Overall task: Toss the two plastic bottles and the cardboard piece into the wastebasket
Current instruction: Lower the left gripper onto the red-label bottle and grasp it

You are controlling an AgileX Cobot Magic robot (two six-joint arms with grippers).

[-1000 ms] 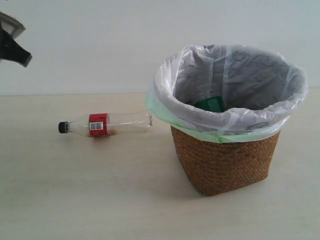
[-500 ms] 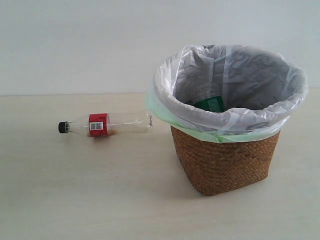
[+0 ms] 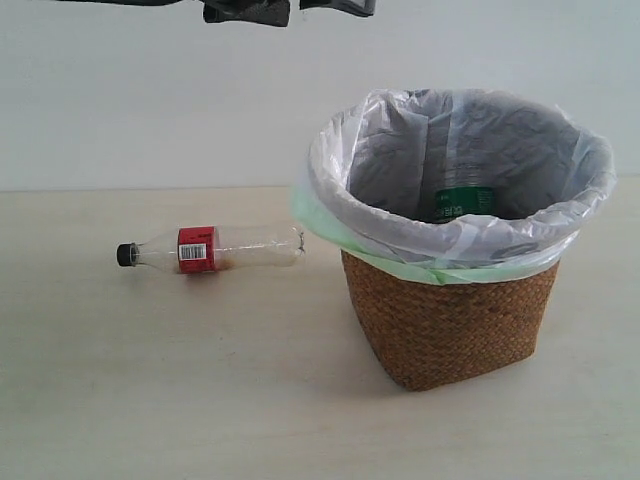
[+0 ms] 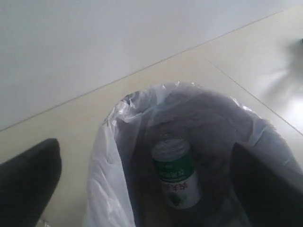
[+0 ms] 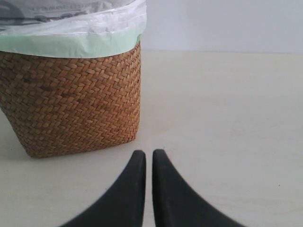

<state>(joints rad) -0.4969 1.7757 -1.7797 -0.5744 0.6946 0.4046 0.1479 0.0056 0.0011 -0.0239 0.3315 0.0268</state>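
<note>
The stout bottle with the green-white label (image 3: 462, 203) lies inside the wicker wastebasket (image 3: 450, 320), against its white liner. The left wrist view looks down on that stout bottle (image 4: 176, 172) from above the wastebasket's rim (image 4: 106, 161). My left gripper (image 4: 144, 146) is open and empty, one dark finger on each side of the opening. Only its dark underside, the left gripper (image 3: 292, 8), shows at the top edge of the exterior view. The slim black-capped bottle (image 3: 210, 249) lies on its side on the table, left of the basket. My right gripper (image 5: 148, 153) is shut and empty, low beside the wastebasket (image 5: 71, 109). The cardboard piece is partly in view inside the basket.
The pale table (image 3: 150, 380) runs all around the basket, with a plain white wall behind. A seam in the surface (image 4: 246, 90) shows in the left wrist view.
My left arm, out of view half a second ago, now shows at the top edge left of the basket. The green-labelled bottle inside the basket has shifted right and stands more upright.
</note>
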